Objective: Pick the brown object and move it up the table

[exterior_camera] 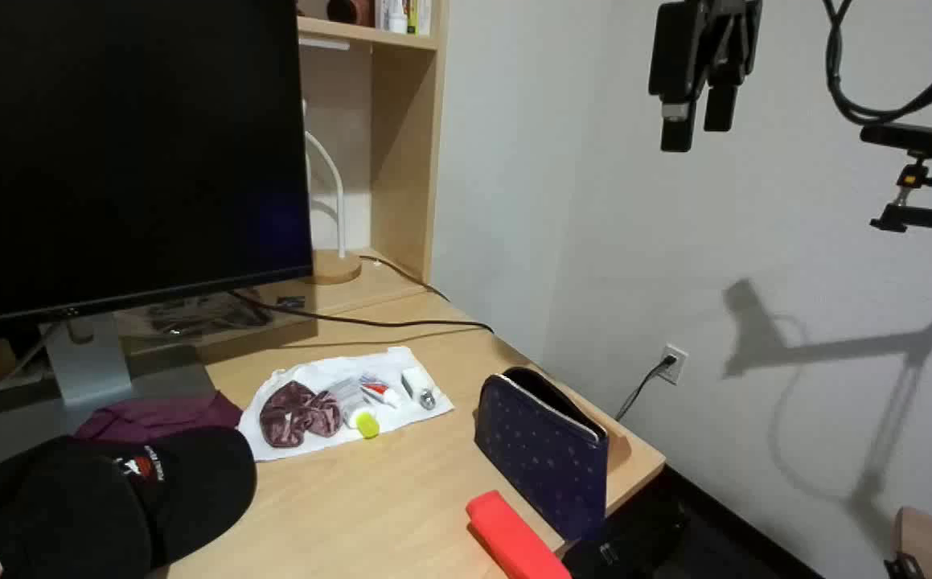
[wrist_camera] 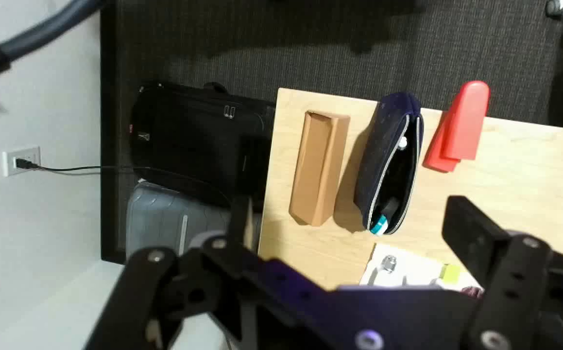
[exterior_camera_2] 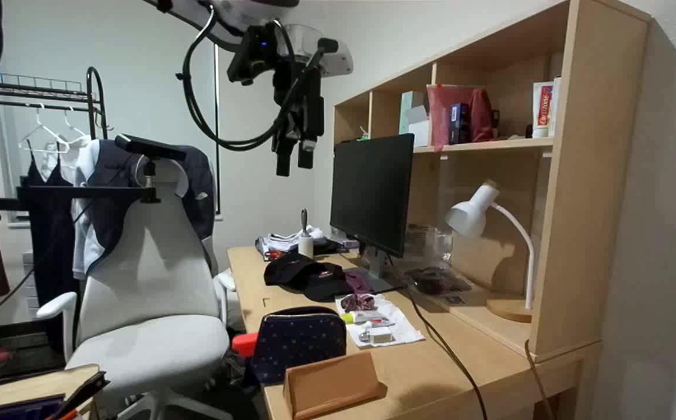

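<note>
The brown object is a tan, wedge-shaped folded case. It lies near the table's end edge in an exterior view and left of the blue pouch in the wrist view. In an exterior view only a sliver of the brown object shows behind the pouch. The pale-wood table also shows in the wrist view. My gripper is high above the table in both exterior views. In the wrist view its fingers are wide apart with nothing between them.
A dark blue pouch stands open beside the brown object. A red bar lies beyond it at the table edge. White paper holds small items. Black caps, a monitor and a shelf stand farther along.
</note>
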### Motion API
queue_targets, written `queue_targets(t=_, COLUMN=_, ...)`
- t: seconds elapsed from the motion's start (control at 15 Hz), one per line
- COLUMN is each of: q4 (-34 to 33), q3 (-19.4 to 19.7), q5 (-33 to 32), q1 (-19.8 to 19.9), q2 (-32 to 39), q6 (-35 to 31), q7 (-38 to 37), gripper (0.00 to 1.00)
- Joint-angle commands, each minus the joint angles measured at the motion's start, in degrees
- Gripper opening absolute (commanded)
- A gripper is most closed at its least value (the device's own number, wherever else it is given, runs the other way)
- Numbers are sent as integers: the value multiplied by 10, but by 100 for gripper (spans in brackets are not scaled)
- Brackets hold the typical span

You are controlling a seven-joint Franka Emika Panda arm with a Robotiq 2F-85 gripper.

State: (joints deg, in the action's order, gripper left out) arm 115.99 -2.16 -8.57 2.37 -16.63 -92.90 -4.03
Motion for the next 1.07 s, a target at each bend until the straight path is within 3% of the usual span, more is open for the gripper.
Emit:
queue_targets(t=0.0, q4=-1, q3=5, q5=-1, q1=-6, q2=1, q6=1, q7=-1, gripper=100)
queue_targets(t=0.2, q4=7, q3=24, q5=43, q1=-11, q2=16, q6=-41, q7=27, gripper=100)
queue_targets(t=0.53, q4=63, q3=43, q5=99, q1=0, q2=44, q6=-90, q7=-6, gripper=100)
queue_targets(t=1.0, q4=156, q3=44, q5=67, q1=2, q2=75, q6=-185, q7=-43, gripper=100)
